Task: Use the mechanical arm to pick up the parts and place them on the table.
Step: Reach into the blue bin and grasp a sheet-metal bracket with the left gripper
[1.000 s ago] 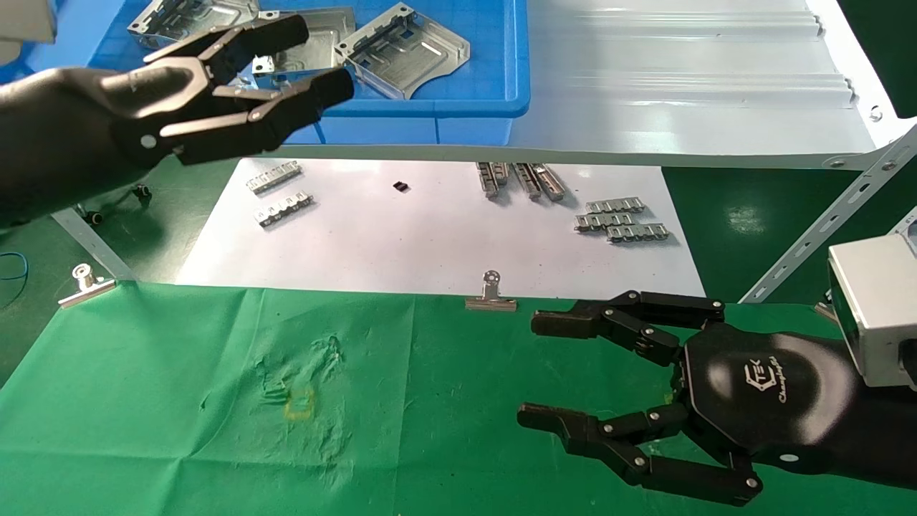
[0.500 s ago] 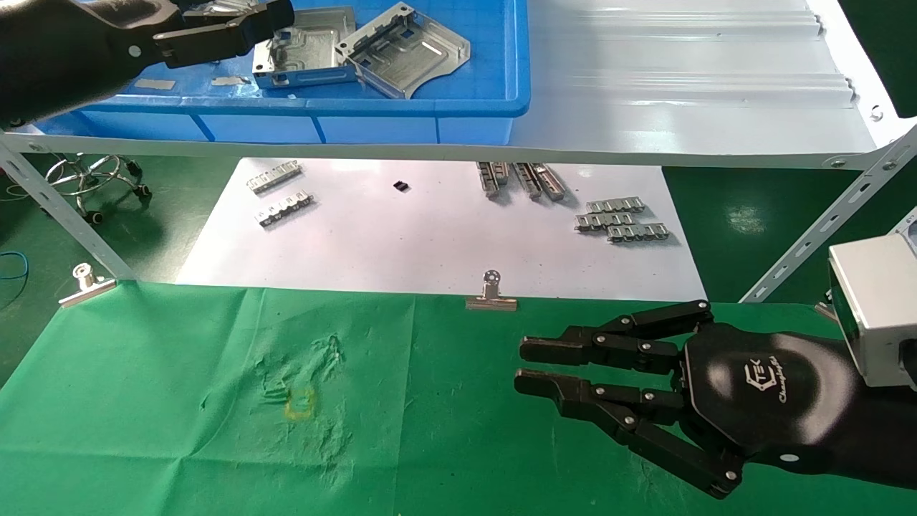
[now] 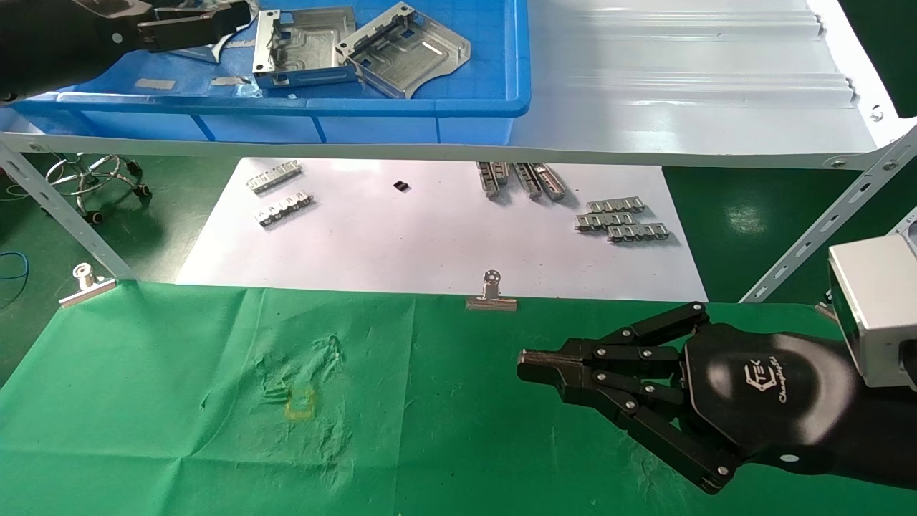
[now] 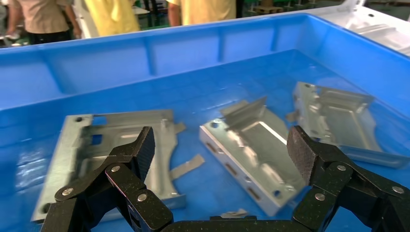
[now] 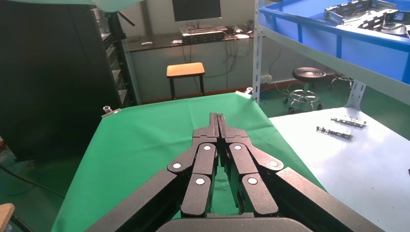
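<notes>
Three shiny silver parts lie in the blue bin [image 3: 430,107]: one [image 3: 304,46] in the middle, one [image 3: 405,46] to its right, and one partly under my left gripper. In the left wrist view they show as a left plate [image 4: 111,150], a middle plate [image 4: 251,150] and a right plate [image 4: 333,116]. My left gripper [image 4: 222,154] is open and empty, low over the bin, its fingers spanning the middle plate; in the head view it [image 3: 215,21] is at the top left. My right gripper [image 3: 526,365] is shut and empty above the green table [image 3: 179,401], and also shows in the right wrist view [image 5: 217,118].
The bin stands on a grey shelf [image 3: 680,93] with slanted struts [image 3: 824,229]. Below it a white sheet [image 3: 401,244] holds small ridged strips [image 3: 620,218]. Metal clips [image 3: 491,297] hold the cloth's far edge. A faint yellow mark [image 3: 299,405] sits on the cloth.
My left gripper has moved level away from the bin's front into the bin, over the parts. My right gripper has closed from wide open to shut.
</notes>
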Controlling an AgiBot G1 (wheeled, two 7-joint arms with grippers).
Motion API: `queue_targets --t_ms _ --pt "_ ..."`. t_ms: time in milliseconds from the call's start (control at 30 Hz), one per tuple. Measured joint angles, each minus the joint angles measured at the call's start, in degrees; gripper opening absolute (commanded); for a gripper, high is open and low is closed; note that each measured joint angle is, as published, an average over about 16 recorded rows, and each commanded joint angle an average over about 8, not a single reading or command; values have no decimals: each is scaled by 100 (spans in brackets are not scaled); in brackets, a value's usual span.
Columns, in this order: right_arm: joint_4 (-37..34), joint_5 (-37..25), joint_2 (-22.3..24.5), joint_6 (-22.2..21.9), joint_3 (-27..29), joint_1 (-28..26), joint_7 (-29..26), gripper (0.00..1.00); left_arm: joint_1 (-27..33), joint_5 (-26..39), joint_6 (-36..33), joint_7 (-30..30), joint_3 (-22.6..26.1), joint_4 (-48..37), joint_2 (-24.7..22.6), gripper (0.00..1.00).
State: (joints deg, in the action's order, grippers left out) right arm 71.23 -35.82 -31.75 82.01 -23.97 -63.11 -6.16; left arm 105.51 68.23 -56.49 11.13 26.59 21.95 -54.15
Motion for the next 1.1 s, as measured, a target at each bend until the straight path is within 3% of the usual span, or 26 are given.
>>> queue_targets --t_ms 467,533,600,767,833,900,1100 --pt "0 0 0 0 0 0 0 0 630 422 713 -360 190 -1132 -296 100" --pt "0 0 0 0 0 0 0 0 684 453 824 -424 202 -1253 -341 96" --pt "0 0 0 0 0 0 0 0 728 475 937 -503 209 -1357 -386 81" --pt "0 0 0 0 0 0 0 0 797 484 1175 -711 200 -1567 -491 20" --pt "0 0 0 0 0 0 0 0 815 481 1250 -792 195 -1634 -528 4" --pt "0 0 0 0 0 0 0 0 828 478 1320 -867 189 -1697 -562 0" --pt "0 0 0 0 0 0 0 0 848 450 1510 -1047 162 -1859 -647 0"
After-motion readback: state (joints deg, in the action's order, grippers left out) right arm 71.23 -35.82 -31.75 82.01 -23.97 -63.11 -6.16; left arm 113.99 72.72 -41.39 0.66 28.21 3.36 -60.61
